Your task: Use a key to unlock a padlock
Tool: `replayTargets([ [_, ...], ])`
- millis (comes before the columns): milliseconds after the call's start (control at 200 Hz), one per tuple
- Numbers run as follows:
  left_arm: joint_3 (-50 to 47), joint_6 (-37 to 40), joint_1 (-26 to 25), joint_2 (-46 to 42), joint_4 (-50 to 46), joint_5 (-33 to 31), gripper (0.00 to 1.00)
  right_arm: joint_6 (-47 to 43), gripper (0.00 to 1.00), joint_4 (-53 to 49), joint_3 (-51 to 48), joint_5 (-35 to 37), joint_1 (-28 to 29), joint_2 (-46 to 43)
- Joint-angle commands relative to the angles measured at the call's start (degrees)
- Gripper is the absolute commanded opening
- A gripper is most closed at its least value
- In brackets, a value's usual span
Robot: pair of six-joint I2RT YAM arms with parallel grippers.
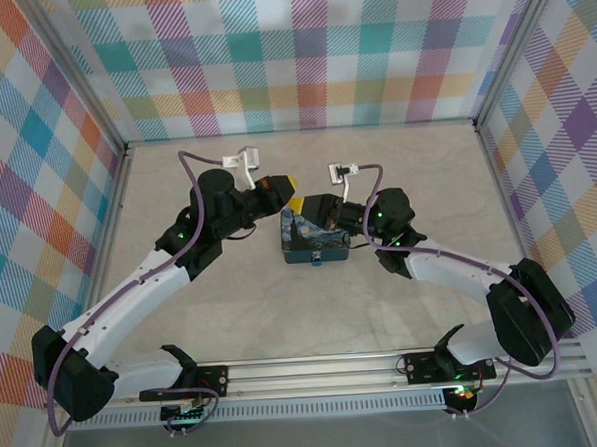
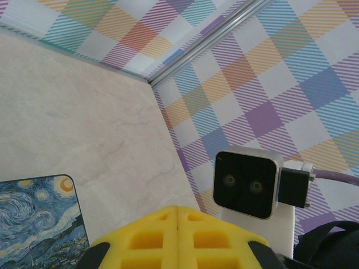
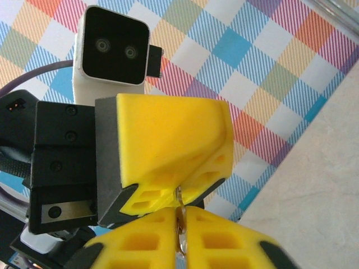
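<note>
Item: metal strip (image 3: 179,196), thin, seen edge-on; whether it is the key cannot be told. Location: held above the tabletop (image 1: 233,307), at the upper edge of a Starry Night-print box (image 1: 304,241), between the two meeting hands.
Right hand (image 3: 180,217): yellow fingers clenched, grasping the strip in their seam.
Left hand (image 2: 178,224): fingers pressed together, tips touching the strip's upper end from opposite.

place: likely lab test cell | cue: plaid-lined walls (image 1: 300,53), aluminium frame (image 1: 304,133)
</note>
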Motion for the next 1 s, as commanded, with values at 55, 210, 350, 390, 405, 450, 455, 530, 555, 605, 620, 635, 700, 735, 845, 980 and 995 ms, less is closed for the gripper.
replayTargets([
  [55, -0.4, -0.6, -0.7, -1.7, 1.6, -0.9, 0.0, -1.2, 0.0, 2.0, 1.4, -1.2, 0.4, -0.4],
  [210, 3.0, 0.8, -0.2, -1.6, -5.1, 0.6, 0.32, -5.5, 0.0, -5.7, 1.1, -1.2, -0.5, -3.9],
  [350, 5.8, 1.1, 3.1, -1.4, -9.8, 8.4, 0.5, -11.9, 0.0, -18.8, 2.0, -3.2, -2.0, -8.8],
  [390, 6.7, 1.2, 4.1, -1.3, -11.0, 10.9, 0.52, -13.8, 0.0, -22.7, 2.3, -3.8, -2.4, -10.1],
  [405, 7.2, 1.3, 4.5, -1.2, -11.6, 11.8, 0.53, -14.4, 0.0, -23.8, 2.4, -4.0, -2.6, -10.7],
  [450, 8.3, 1.5, 5.5, -0.8, -13.4, 14.8, 0.56, -16.3, 0.0, -27.8, 2.9, -4.8, -3.3, -12.1],
  [455, 8.4, 1.5, 5.5, -0.7, -13.5, 15.1, 0.56, -16.5, 0.0, -28.2, 3.0, -4.9, -3.3, -12.2],
  [530, 10.0, 2.0, 6.6, 0.2, -15.2, 20.6, 0.57, -19.9, 0.0, -35.4, 4.4, -6.2, -4.2, -13.7],
  [555, 10.6, 2.1, 6.8, 0.7, -15.7, 22.4, 0.57, -20.9, 0.0, -36.9, 4.8, -6.7, -4.4, -14.1],
  [605, 11.6, 2.5, 7.0, 1.7, -15.8, 26.1, 0.57, -22.5, 0.0, -40.1, 5.6, -8.0, -4.7, -14.6],
  [620, 11.9, 2.7, 7.0, 2.1, -17.6, 27.1, 0.57, -22.9, 0.0, -40.9, 5.9, -8.4, -4.7, -14.7],
  [635, 12.2, 2.9, 7.0, 2.4, -18.2, 28.0, 0.58, -23.3, 0.0, -41.5, 6.1, -8.9, -4.8, -14.8],
  [700, 13.4, 3.2, 7.0, 4.2, -19.9, 31.3, 0.59, -24.2, 0.0, -42.9, 6.7, -10.3, -4.9, -15.1],
  [735, 13.5, 3.3, 7.0, 5.0, -20.2, 32.6, 0.59, -24.5, 0.0, -43.2, 6.8, -10.8, -4.9, -15.3],
  [845, 13.1, 3.2, 6.7, 6.5, -19.8, 34.8, 0.51, -26.0, 0.0, -46.4, 8.4, -11.3, -5.0, -15.2],
  [980, 12.9, 3.6, 5.3, 7.3, -19.5, 35.6, 0.38, -26.2, 0.0, -47.1, 8.7, -11.5, -5.1, -15.2],
  [995, 13.0, 3.7, 5.1, 7.3, -19.6, 35.6, 0.38, -26.3, 0.0, -47.0, 8.7, -11.5, -5.1, -15.2],
])
